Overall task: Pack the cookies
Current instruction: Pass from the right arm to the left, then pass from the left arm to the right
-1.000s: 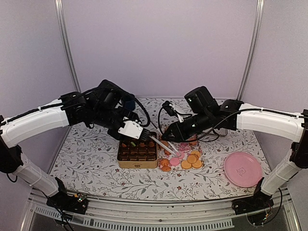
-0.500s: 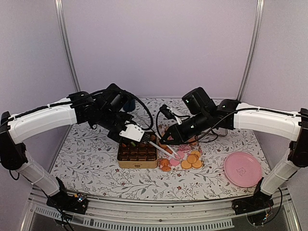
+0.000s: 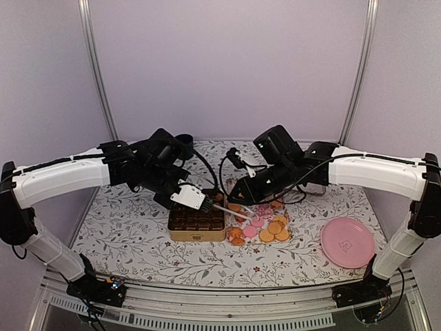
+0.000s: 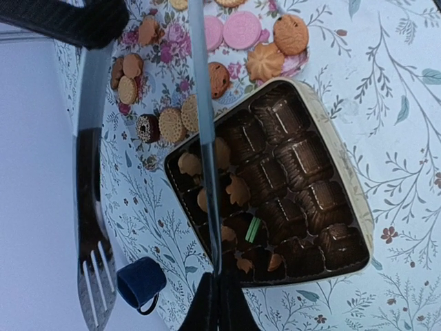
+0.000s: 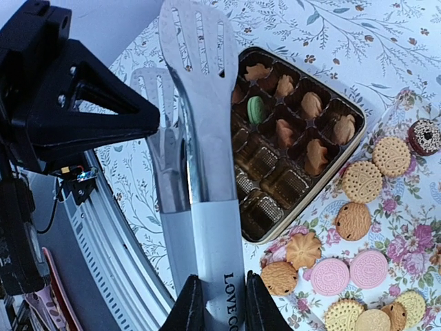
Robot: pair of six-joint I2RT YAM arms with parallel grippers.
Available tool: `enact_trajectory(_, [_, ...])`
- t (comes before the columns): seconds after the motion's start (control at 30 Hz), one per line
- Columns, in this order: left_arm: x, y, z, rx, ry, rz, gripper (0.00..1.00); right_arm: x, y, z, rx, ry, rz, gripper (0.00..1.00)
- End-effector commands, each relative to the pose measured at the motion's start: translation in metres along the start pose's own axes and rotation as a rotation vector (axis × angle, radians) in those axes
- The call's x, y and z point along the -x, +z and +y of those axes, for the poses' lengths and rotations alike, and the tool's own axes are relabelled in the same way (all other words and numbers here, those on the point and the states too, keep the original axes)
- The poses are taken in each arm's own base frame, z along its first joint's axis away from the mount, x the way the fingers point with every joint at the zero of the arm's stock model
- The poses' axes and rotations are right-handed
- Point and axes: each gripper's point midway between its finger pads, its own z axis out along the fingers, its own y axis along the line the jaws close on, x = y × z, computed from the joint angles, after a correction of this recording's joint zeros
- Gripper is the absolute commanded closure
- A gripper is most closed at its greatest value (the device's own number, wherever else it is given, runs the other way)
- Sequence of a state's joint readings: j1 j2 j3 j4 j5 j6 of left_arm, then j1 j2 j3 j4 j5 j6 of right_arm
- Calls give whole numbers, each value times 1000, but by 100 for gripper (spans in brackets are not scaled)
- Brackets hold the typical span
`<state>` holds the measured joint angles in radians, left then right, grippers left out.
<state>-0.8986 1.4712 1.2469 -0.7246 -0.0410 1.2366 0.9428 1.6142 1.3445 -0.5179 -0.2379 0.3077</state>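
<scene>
Your right tool (image 5: 219, 303) is clamped on the handle end of the steel tongs (image 5: 200, 172), one finger on each side of the printed grip, at the bottom centre of the right wrist view. The tongs run up the frame from there, their slotted tips spread apart left of the tin (image 3: 196, 235). Your left tool (image 4: 219, 303) is pressed together at the bottom of the left wrist view. A thin tong arm, seen edge-on, runs straight out from between its tips, so it looks pinched there. The other tong arm stands free at the left of that frame.

Just under the tongs, the gold tin sits in the middle of the overhead view. A few cookies (image 5: 317, 155) fill the brown cups along one side, one of them green; the other cups hold none.

Most of the cookies lie loose just right of the tin on a pink-flowered sheet (image 5: 413, 207), orange, pink and dark ones mixed. A pink plate (image 3: 348, 243) sits well apart at lower right of the flowered bench (image 3: 124, 227), and a blue cup (image 3: 185, 143) stands behind the left arm.
</scene>
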Motion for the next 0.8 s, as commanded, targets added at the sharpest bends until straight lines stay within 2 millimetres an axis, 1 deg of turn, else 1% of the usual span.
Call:
enact_trajectory(0.0, [2, -7, -13, -3, 6, 8, 100, 30, 0, -17, -141, 28, -103, 92])
enact_trajectory(0.1, [1, -6, -11, 19, 12, 18, 100, 28, 14, -9, -131, 7, -78, 83])
enact_trajectory(0.13, [2, -7, -9, 29, 13, 17, 100, 27, 20, -6, -129, 2, -67, 82])
enact_trajectory(0.17, [3, -8, -7, 37, 12, 15, 100, 24, 29, -5, -127, -1, -52, 78])
enact_trajectory(0.23, [4, -9, -8, 40, 18, 14, 100, 22, 41, 0, -113, -8, -38, 73])
enact_trajectory(0.3, [2, -10, -9, 47, 30, 22, 100, 22, 49, 1, -107, -7, -33, 68])
enact_trajectory(0.4, [0, -10, -12, 54, 42, 31, 100, 28, 54, 5, -109, -12, -36, 63])
enact_trajectory(0.47, [0, -10, -13, 53, 35, 30, 100, 33, 56, 5, -123, -20, -39, 61])
enact_trajectory(0.5, [1, -10, -13, 52, 31, 27, 100, 34, 57, 1, -143, -22, -40, 61])
enact_trajectory(0.6, [2, -11, -13, 52, 29, 23, 100, 37, 61, -8, -196, -31, -41, 65])
enact_trajectory(0.77, [5, -15, -11, 52, 22, 12, 100, 28, 71, -28, -298, -57, 5, 67])
